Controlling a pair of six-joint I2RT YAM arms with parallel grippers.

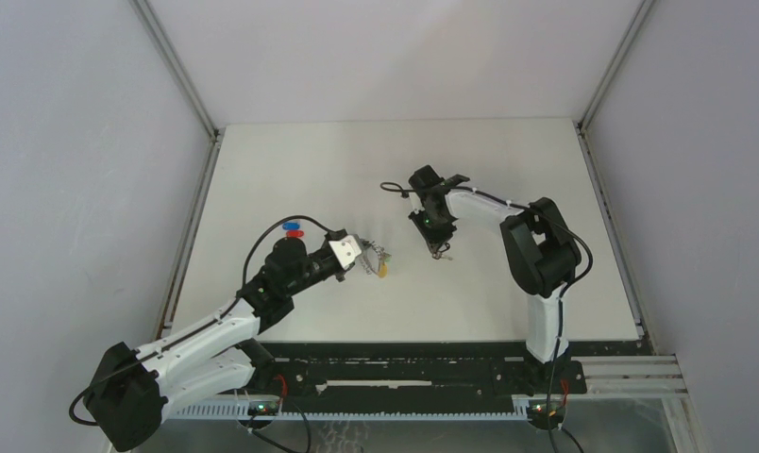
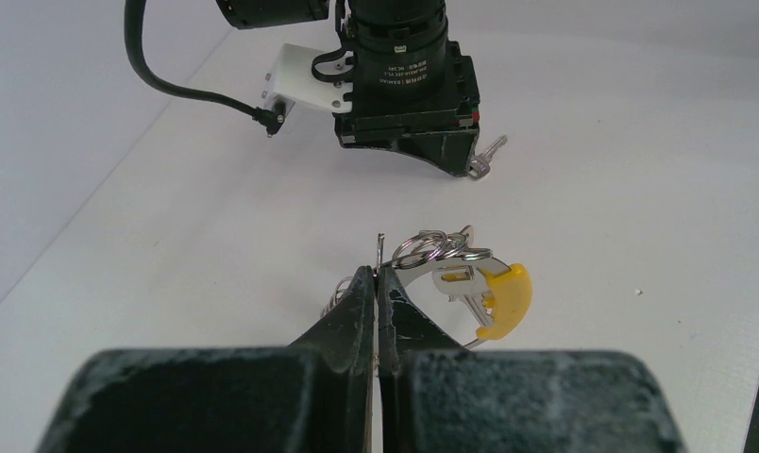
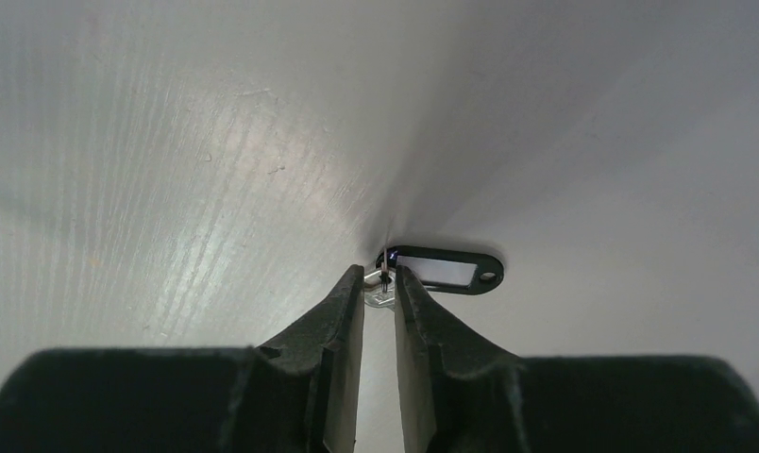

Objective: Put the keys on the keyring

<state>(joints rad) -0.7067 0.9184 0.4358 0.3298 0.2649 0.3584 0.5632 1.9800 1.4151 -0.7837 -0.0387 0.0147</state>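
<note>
The keyring point(image 2: 435, 247) is a bunch of small silver rings with a yellow piece point(image 2: 504, 296) and a silver key. My left gripper point(image 2: 378, 274) is shut on one of its thin rings and holds it well above the table. In the top view the left gripper point(image 1: 355, 253) has the keyring point(image 1: 378, 259) hanging off its tip. The key point(image 3: 446, 270) has a black tag with a white label. My right gripper point(image 3: 381, 276) points down, its jaws closed to a narrow gap on the key's metal end. The key also shows under the right gripper point(image 2: 404, 104) as a silver bit point(image 2: 487, 156).
A pair of blue- and red-headed keys point(image 1: 291, 227) lies left of the left arm's wrist. The white table point(image 1: 357, 160) is walled at the left, back and right. The two grippers are about a hand's width apart near the table's middle.
</note>
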